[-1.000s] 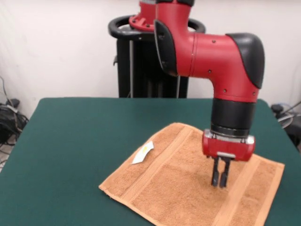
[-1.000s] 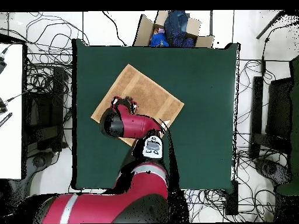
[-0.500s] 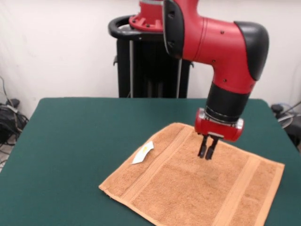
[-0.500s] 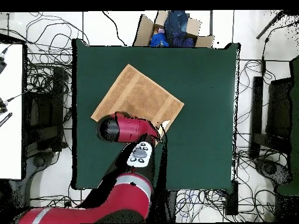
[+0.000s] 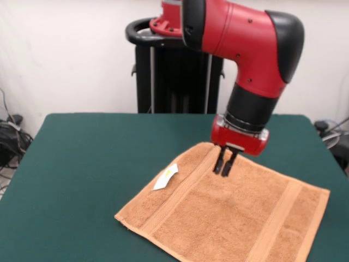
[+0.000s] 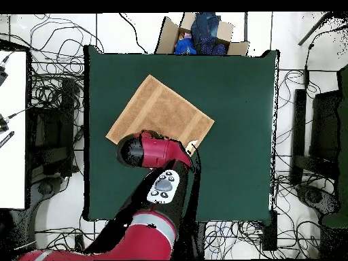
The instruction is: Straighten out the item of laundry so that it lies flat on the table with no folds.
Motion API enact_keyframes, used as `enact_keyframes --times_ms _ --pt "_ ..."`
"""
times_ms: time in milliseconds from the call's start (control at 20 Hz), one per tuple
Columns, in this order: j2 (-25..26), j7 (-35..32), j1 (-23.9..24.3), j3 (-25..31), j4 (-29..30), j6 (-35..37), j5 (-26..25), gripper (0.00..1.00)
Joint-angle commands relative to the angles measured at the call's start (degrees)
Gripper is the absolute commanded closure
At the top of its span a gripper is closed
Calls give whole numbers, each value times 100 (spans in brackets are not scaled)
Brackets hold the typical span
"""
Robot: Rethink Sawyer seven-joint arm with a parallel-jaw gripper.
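The fingers [image 5: 224, 165] hang from the red and black arm [image 5: 248, 49], two dark prongs drawn close together with only a slit between them and nothing held. They hover just above the orange-tan towel [image 5: 229, 218], just right of the woven band stripe [image 5: 188, 185] that runs beside its left edge; whether the tips touch the terry I cannot tell.

The towel lies spread open on the green bench [image 5: 82, 164], set at a slant to the bench's edges, with most of its cloth reaching toward the camera and to the right of the fingers in the front view. A second band stripe [image 5: 275, 221] crosses it well to the right of the fingers. No folds show on its surface.

A small white care tag [image 5: 166, 178] sticks out from the towel's edge, to the left of the fingers and slightly nearer the camera. It carries a yellowish mark, but no writing can be read.

From overhead the arm hides the fingers and covers one corner of the towel.
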State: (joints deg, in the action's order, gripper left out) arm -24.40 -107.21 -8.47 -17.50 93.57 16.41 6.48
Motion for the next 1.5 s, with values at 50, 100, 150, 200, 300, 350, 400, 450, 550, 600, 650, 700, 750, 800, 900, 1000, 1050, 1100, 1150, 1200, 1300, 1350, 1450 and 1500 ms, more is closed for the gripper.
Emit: enact_keyframes --times_ms 50,100,150,200,300,350,400,450,550,600,650,700,750,800,900,1000,1050,1100,1150,1200,1300,1350,1450,1500 --pt "150 -496 -53 -76 -43 1128 -252 100" --pt "156 -472 -34 -56 -36 1203 -256 100" --pt "177 -444 -1 -24 -38 1354 -251 100" --pt "194 -439 13 -9 -40 1402 -251 100" --pt "235 -421 63 39 -56 1522 -254 100" --pt "238 -419 93 76 -45 1562 -247 100" --pt "241 -416 123 114 -35 1602 -241 100" --pt "240 -389 180 187 -5 1619 -230 100" --pt "244 -355 259 289 30 1646 -216 100" --pt "250 -332 306 346 44 1656 -207 100" --pt "275 -302 366 410 51 1687 -195 100" --pt "292 -294 397 446 63 1682 -192 100" --pt "353 -275 449 488 39 1706 -187 100" --pt "382 -264 475 511 29 1730 -195 100" --pt "459 -257 501 514 -11 1780 -223 100" --pt "490 -208 612 611 40 1640 -225 100" --pt "488 -197 644 641 78 1578 -233 100" --pt "490 -193 675 670 102 1530 -238 100" --pt "499 -176 728 719 159 1443 -241 100" --pt "500 -175 749 738 180 1447 -242 100" --pt "496 -197 821 809 272 1508 -194 100" --pt "477 -171 907 912 364 1528 -152 100" --pt "474 -156 974 1000 425 1527 -145 100" --pt "471 -150 1008 1043 455 1530 -140 100"
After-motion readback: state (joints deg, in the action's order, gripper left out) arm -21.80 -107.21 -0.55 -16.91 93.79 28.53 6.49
